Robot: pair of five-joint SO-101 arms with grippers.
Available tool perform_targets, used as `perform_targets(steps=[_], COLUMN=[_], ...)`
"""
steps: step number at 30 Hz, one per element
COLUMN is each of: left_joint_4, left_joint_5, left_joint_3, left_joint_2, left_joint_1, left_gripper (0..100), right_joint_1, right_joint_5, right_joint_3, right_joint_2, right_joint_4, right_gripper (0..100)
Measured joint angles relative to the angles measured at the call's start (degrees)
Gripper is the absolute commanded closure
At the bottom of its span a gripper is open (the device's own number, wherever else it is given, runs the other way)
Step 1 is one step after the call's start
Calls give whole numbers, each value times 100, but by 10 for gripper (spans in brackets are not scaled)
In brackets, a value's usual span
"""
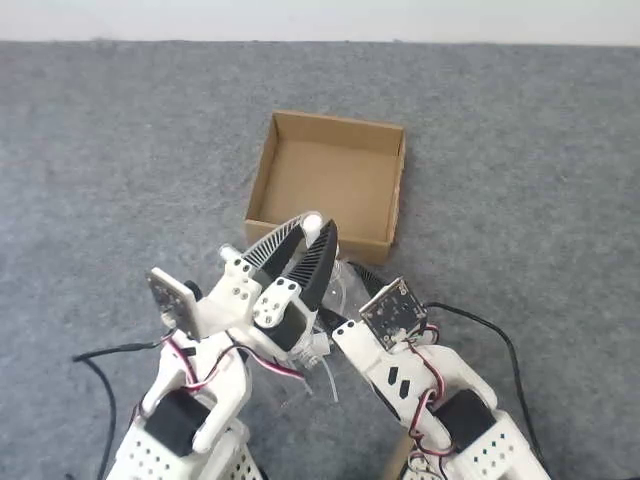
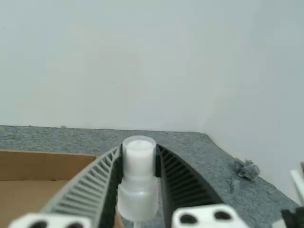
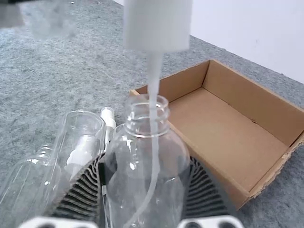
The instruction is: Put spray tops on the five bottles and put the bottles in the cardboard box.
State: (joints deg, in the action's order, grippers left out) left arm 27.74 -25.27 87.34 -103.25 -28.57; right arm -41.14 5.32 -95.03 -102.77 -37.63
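1. Spray top (image 2: 137,190) pinched upright in left pincer (image 2: 138,151), jaws narrow on its collar. It is held high so the dip tube (image 3: 154,85) hangs straight.
2. Bottle (image 3: 148,142) clamped upright in right pincer (image 3: 142,171), open neck directly under the top. The tube runs down through the neck. Judgement: this grip steadies the mouth for capping; cap not yet seated.
3. Both meet mid-counter, just on the near side of the cardboard box (image 1: 262,170).
4. Box holds nothing: 0 of 5 bottles in.
5. Beside the held bottle, 1 lying bottle (image 3: 78,137), mouth open. A second lying bottle (image 3: 28,180) is next to it, and loose spray tops (image 3: 108,115) nearby.
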Motion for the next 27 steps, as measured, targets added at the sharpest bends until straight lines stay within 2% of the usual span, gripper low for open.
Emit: perform_targets(steps=[12, 18, 27], left_joint_4=[0, -9, -9], left_joint_5=[18, 440, 510], left_joint_3=[0, 211, 246], left_joint_2=[0, 0, 0], left_joint_1=[-9, -97, -105], left_gripper=[988, 988, 987], right_joint_1=[53, 255, 255], right_joint_5=[0, 18, 9], right_joint_3=[0, 0, 0], right_joint_2=[0, 0, 9], right_joint_4=[123, 352, 422], right_gripper=[992, 992, 992])
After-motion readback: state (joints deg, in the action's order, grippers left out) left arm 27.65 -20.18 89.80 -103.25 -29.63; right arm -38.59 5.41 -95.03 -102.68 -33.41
